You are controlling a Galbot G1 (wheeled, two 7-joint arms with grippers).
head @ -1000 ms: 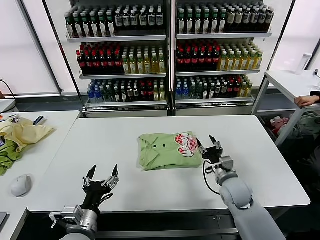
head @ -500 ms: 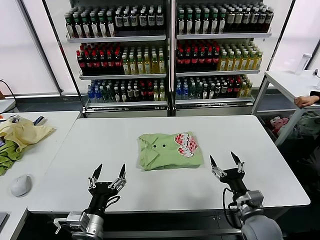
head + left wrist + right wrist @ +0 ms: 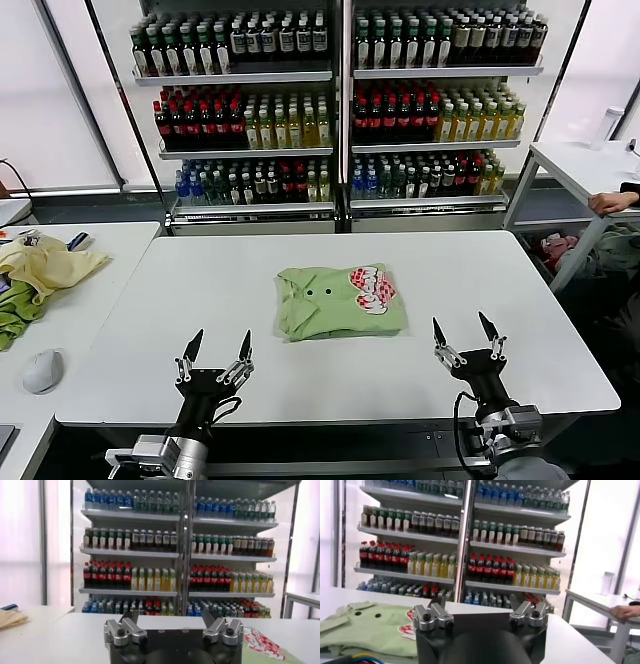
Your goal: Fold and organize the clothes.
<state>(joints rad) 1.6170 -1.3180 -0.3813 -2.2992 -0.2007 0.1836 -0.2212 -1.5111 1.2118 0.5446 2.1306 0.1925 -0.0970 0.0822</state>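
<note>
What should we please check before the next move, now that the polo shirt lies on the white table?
1. Polo shirt folded into a compact rectangle: ok.
2. Shirt fully on the white table, away from the edges: ok.
3. Left gripper open, clear of the shirt: ok.
4. Right gripper open, clear of the shirt: ok.
5. Folds beneath tidy: cannot tell.

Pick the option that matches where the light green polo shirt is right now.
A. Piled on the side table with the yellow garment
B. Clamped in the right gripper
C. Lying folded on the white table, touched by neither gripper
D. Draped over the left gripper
C: the polo shirt lies folded on the white table, with the open left gripper and open right gripper both apart from it near the front edge.
</note>
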